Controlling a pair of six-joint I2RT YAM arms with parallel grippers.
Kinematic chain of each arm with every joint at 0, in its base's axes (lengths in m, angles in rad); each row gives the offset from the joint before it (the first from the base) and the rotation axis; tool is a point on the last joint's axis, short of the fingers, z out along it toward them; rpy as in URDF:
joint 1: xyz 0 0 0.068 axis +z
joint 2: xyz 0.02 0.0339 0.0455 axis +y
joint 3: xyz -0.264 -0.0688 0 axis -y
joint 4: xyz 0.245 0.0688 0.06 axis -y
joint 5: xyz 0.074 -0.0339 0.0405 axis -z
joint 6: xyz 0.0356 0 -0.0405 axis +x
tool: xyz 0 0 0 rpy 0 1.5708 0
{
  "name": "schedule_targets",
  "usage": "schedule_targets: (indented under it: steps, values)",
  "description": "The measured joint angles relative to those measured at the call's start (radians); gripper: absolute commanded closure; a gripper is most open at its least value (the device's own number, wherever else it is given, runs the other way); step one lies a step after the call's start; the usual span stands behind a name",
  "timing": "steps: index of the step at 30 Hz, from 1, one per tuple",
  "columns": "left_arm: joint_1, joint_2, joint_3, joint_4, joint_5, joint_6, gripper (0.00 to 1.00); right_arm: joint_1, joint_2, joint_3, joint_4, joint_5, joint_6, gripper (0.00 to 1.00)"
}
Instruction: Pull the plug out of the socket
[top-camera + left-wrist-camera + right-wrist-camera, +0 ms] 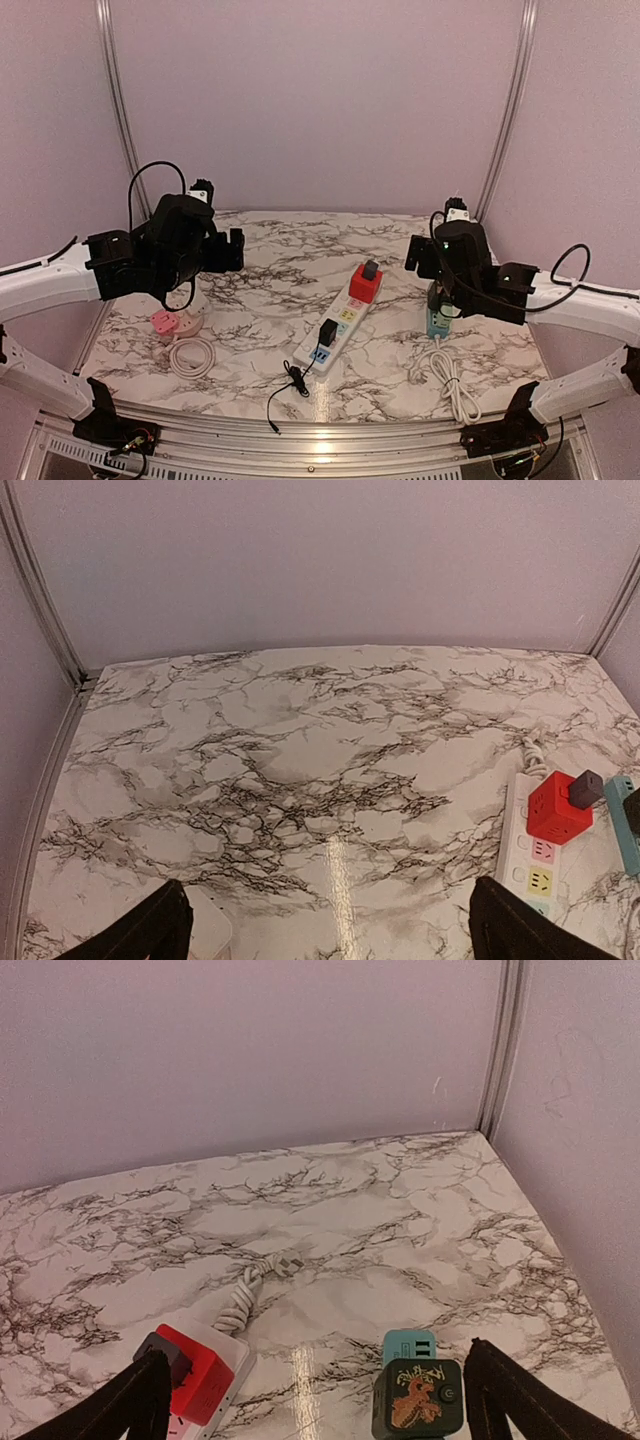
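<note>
A white power strip [338,322] lies mid-table. On it sit a red cube adapter [365,286] with a dark plug [370,268] on top, and a black plug [327,332] near its front end with a thin black cable [288,385]. In the left wrist view the strip [527,852], red cube [555,808] and dark plug [585,788] are at the right edge. My left gripper [234,250] is open and empty above the left side, fingers [140,928] wide apart. My right gripper [420,258] is open and empty over a black cube plug [418,1398] on a teal socket [410,1344].
A pink round socket [165,322] with a coiled white cord [192,355] lies at the left front. The teal socket [437,320] has a bundled white cord [452,385] in front of it. The strip's own cord bundle [243,1300] lies behind it. Walls enclose the back and sides.
</note>
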Motion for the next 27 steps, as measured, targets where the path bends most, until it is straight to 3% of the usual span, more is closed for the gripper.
schedule_targets:
  steps: [16, 22, 27]
  values:
    - [0.004, 0.062, 0.047, -0.005, -0.002, -0.115, 0.01, -0.068, 0.048, 0.077, -0.129, -0.032, 0.028, 0.01]
    - [0.031, 0.063, 0.049, -0.007, 0.102, -0.09, 0.01, -0.085, 0.077, 0.098, -0.161, -0.132, 0.04, 0.02]
    - [0.069, 0.076, 0.051, -0.008, 0.207, -0.084, 0.01, -0.092, 0.222, 0.232, -0.242, -0.264, 0.082, 0.03]
